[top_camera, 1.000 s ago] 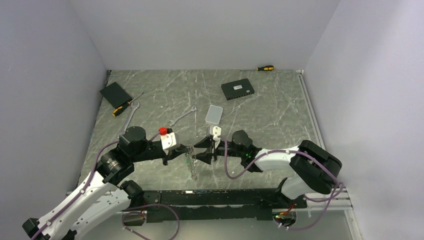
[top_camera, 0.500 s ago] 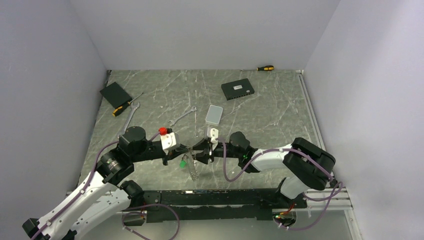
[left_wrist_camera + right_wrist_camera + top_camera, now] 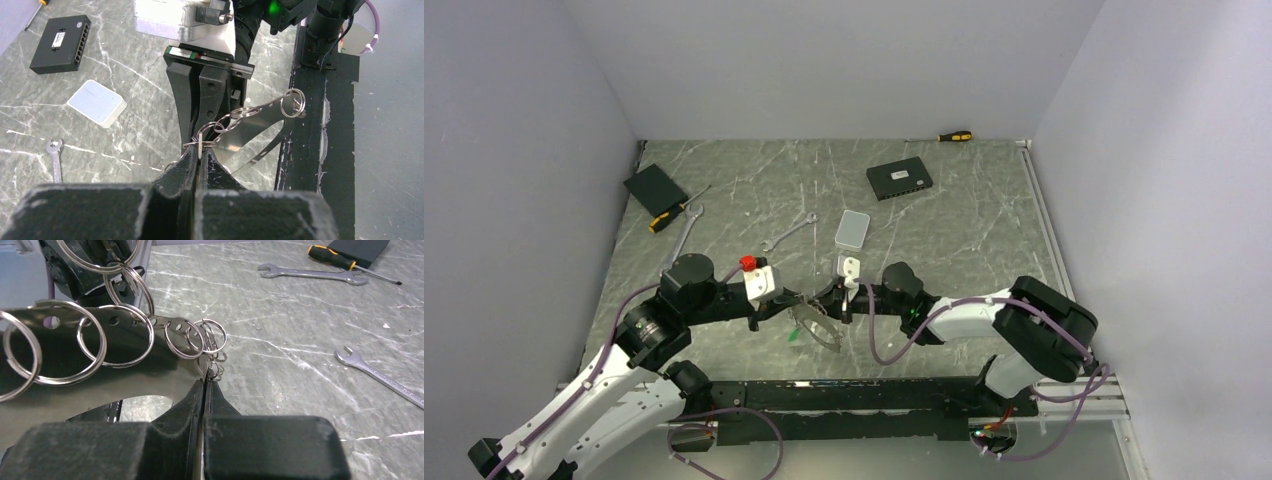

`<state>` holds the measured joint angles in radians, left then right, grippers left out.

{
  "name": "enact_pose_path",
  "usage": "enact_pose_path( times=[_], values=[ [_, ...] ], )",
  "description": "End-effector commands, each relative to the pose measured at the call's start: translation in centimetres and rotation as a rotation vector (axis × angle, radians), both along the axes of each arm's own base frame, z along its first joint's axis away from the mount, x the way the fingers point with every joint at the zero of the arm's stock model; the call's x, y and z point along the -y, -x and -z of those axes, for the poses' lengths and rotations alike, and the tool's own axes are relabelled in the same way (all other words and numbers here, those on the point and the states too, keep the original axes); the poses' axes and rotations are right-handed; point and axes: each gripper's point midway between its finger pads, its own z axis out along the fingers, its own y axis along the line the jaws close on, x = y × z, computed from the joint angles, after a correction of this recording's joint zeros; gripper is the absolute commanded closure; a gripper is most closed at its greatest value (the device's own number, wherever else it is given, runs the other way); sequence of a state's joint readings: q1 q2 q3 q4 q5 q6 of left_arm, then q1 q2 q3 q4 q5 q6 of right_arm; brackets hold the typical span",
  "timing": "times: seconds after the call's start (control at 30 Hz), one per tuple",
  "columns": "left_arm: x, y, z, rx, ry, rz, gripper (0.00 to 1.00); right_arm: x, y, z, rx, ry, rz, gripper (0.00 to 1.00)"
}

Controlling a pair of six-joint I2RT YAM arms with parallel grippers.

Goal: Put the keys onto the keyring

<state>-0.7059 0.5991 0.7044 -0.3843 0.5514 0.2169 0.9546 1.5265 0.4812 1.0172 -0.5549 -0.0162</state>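
The keyring (image 3: 817,325) is a silvery metal loop with a flat band (image 3: 250,127) and several split rings (image 3: 116,335) strung along it. It hangs in the air between my two grippers, above the table's near edge. My left gripper (image 3: 200,150) is shut on a thin ring at one end. Facing it, my right gripper (image 3: 205,381) is shut on the band's thin edge beside the smallest rings. In the top view the two grippers' tips almost meet. I cannot make out separate keys; a small patch of green light (image 3: 794,338) shows beside the keyring.
Two wrenches (image 3: 789,231) (image 3: 686,232), a screwdriver (image 3: 667,216) and a black box (image 3: 655,186) lie at the back left. A white box (image 3: 852,228), a black switch (image 3: 899,179) and another screwdriver (image 3: 954,136) lie further right. The black front rail (image 3: 854,395) runs just below the keyring.
My right gripper has gone from open to shut on the keyring. The keyring has swung from hanging straight down to slanting out toward the lower right. The left gripper has stayed shut.
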Motion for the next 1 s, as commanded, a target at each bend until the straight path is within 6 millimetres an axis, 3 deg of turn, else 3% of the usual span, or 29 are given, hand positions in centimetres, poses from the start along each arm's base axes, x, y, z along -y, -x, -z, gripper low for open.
enact_pose_path(
  times=[0.0,0.2,0.33,0.5,0.67,0.73,0.97],
  values=[
    [0.2,0.1,-2.5,0.075,0.054,0.022,1.00,0.2,-0.7,-3.3,0.101,-0.042,0.032,1.00],
    [0.6,1.1,-2.4,0.079,0.062,0.091,1.00,1.7,-4.2,-5.1,0.221,-0.005,0.235,1.00],
    [0.9,1.8,-2.2,0.068,0.062,0.140,0.93,2.0,-5.3,-7.0,0.332,-0.001,0.284,1.00],
    [1.2,2.4,-1.7,0.050,0.051,0.193,0.80,1.5,-5.4,-9.3,0.450,-0.013,0.293,1.00],
    [1.3,2.6,-1.4,0.041,0.036,0.207,0.42,1.5,-5.0,-11.3,0.548,-0.041,0.308,1.00],
    [1.2,2.5,-1.5,0.047,0.038,0.196,0.32,1.5,-4.7,-12.0,0.577,-0.048,0.308,1.00],
    [0.4,0.9,-2.2,0.072,0.055,0.068,0.29,1.9,-3.4,-14.0,0.652,-0.046,0.309,1.00]
  ],
)
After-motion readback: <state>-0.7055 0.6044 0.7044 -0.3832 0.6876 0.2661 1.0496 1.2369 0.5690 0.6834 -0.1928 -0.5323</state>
